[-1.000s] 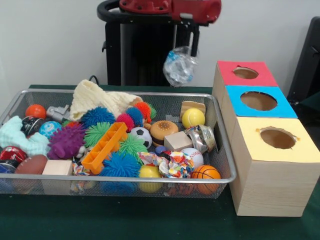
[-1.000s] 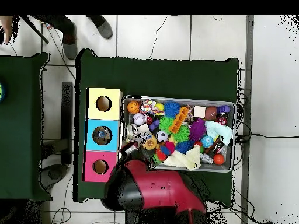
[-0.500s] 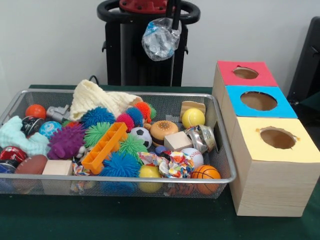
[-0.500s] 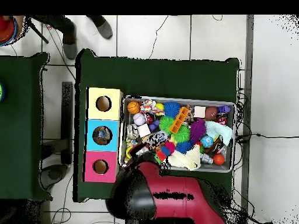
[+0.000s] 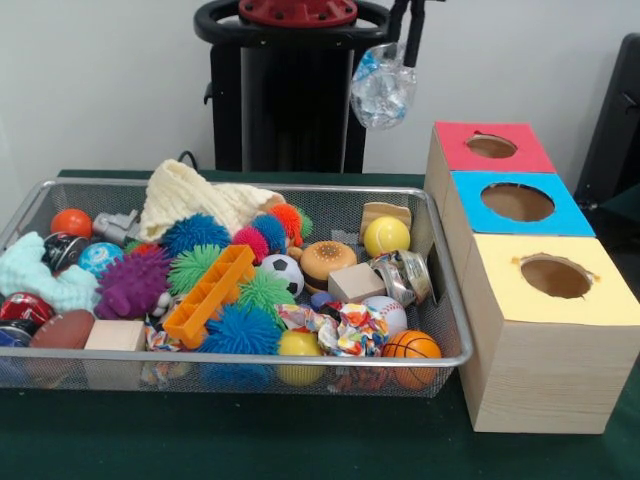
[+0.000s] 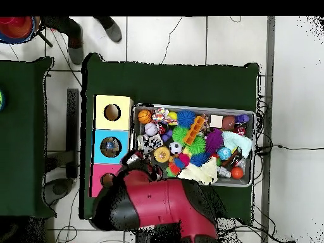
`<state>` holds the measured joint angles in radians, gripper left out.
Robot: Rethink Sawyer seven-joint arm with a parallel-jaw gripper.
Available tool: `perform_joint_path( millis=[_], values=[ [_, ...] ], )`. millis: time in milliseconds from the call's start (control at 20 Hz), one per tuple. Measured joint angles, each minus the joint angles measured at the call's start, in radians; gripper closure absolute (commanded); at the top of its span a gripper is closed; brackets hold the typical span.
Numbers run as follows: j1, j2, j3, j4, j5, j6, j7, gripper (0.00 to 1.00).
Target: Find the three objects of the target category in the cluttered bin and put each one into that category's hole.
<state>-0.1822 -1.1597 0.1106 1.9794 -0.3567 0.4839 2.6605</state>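
My gripper (image 5: pixel 403 50) hangs high behind the bin's far right corner, shut on a crumpled clear plastic wrapper (image 5: pixel 382 88) that dangles below it. The wrapper sits left of the red box (image 5: pixel 452 135) and above its top. Beyond the red box come the blue box (image 5: pixel 470 190) and the yellow box (image 5: pixel 500 290), each with a round hole. The wire bin (image 5: pixel 440 300) holds a crumpled colourful wrapper (image 5: pixel 340 325) and crushed shiny foil (image 5: pixel 405 275). From overhead, my red arm (image 6: pixel 158 202) covers part of the pink box (image 6: pixel 101 183).
The bin is packed with spiky balls, sports balls, an orange block (image 5: pixel 208 293), wooden cubes and a cream cloth (image 5: pixel 185 195). Something lies inside the blue box's hole (image 6: pixel 110 147). A person's shoes (image 6: pixel 76 47) show at the overhead view's top left.
The gripper and plastic wrapper rose from a lower spot, swung left, then moved right toward the red box. The bin's contents have not moved.
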Motion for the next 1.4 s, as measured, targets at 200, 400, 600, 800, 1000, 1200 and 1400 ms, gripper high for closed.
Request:
perform_joint_path(
  millis=[200,400,600,800,1000,1200,1400],
  values=[
    [0.032,0.033,-0.002,-0.031,-0.015,0.0,0.0,1.0],
    [0.059,0.063,-0.008,-0.053,-0.021,0.0,0.0,1.0],
    [0.088,0.091,-0.017,-0.077,-0.022,0.0,0.0,1.0],
    [0.126,0.121,-0.025,-0.107,-0.023,0.0,0.0,1.0],
    [0.178,0.157,-0.043,-0.149,-0.024,0.0,0.0,1.0],
    [0.23,0.192,-0.07,-0.194,-0.024,0.001,0.0,1.0],
    [0.269,0.221,-0.096,-0.23,-0.022,0.001,0.0,1.0]
  ],
)
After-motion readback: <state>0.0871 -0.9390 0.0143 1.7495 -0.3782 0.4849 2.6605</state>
